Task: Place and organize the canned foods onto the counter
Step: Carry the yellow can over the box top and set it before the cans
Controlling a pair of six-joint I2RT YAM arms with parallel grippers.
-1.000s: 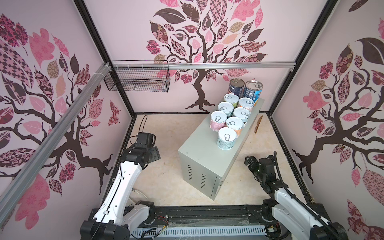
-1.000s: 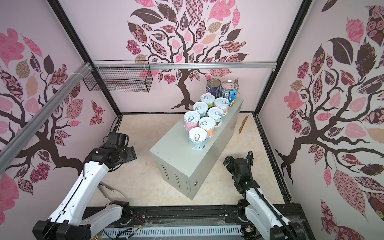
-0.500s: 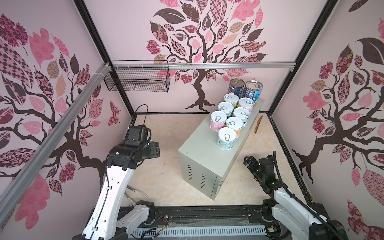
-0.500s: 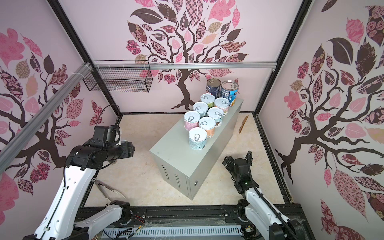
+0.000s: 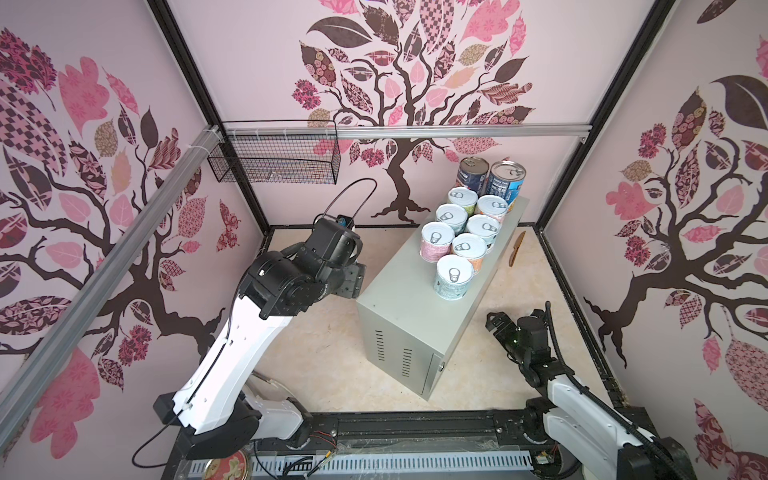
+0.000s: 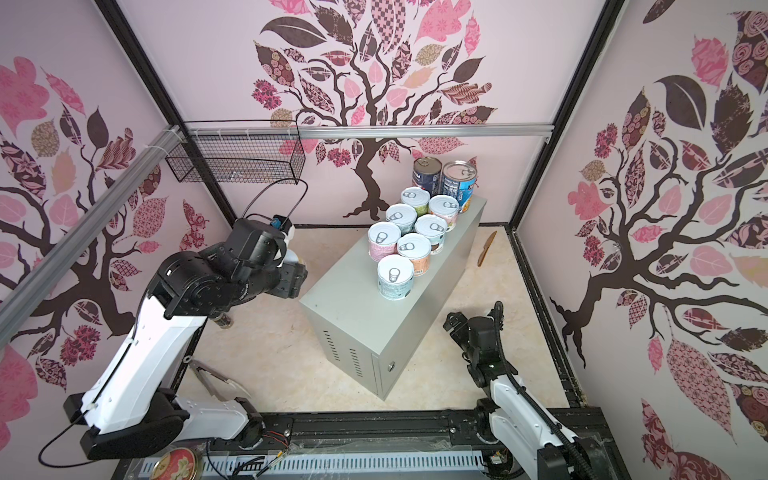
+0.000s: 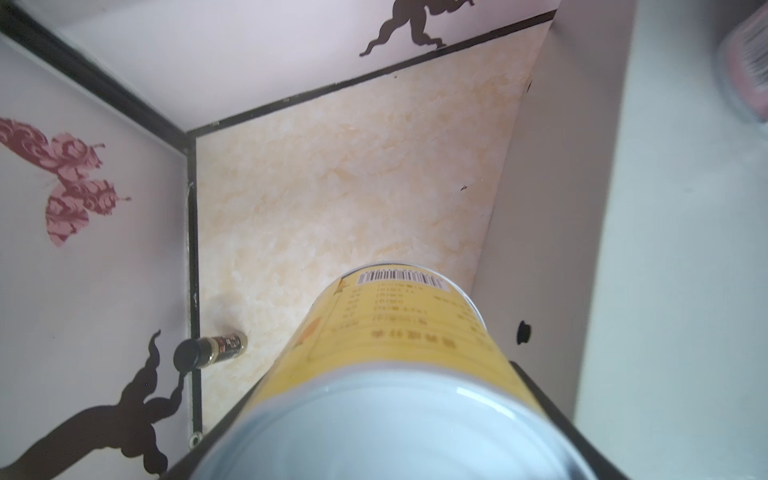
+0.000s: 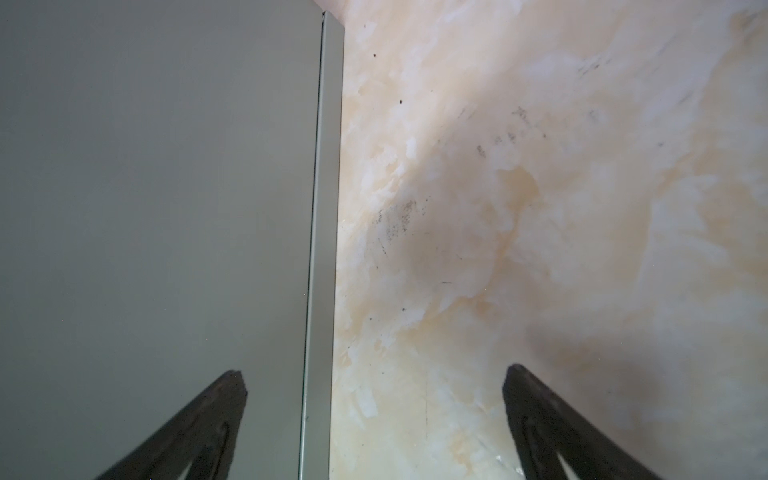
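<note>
9 cans [image 5: 468, 247] stand on grey counter [image 5: 399, 299]; 1 yellow can [image 7: 399, 332] aloft beside it.

Pale pink walls [image 5: 257, 62] printed with brown-and-pink trees enclose a cream marbled floor [image 5: 324, 353], while a black wire basket [image 5: 274, 160] hangs from an aluminium rail [image 5: 457, 132] along the back wall.

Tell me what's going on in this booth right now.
The robot is stocking cans onto the grey metal counter. The left gripper holds a yellow-labelled can, raised beside the counter's left side. Nine cans already stand grouped at the far end: two tall blue cans at the back and seven shorter cans in front of them. The right gripper is open and empty, low beside the counter's right side. A small dark jar sits on the floor by the left wall.
</note>
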